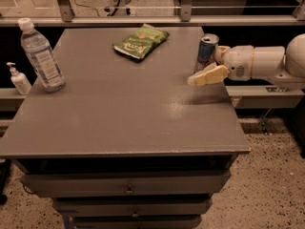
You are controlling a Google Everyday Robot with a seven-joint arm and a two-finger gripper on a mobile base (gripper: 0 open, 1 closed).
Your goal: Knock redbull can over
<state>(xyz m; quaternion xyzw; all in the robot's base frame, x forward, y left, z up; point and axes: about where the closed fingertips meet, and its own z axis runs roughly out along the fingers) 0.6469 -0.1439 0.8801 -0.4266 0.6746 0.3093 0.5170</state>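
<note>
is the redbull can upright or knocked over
Upright: the redbull can stands on its base on the table, silver top up; the gripper sits right beside it.

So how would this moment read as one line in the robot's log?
gripper: in front of redbull can, contact unclear | redbull can: upright near table edge | task: not done

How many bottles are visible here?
2. The water bottle stands on the table, left side; a small pump bottle stands off the table, further left. The end effector is beside the redbull can, at the right edge.
</note>
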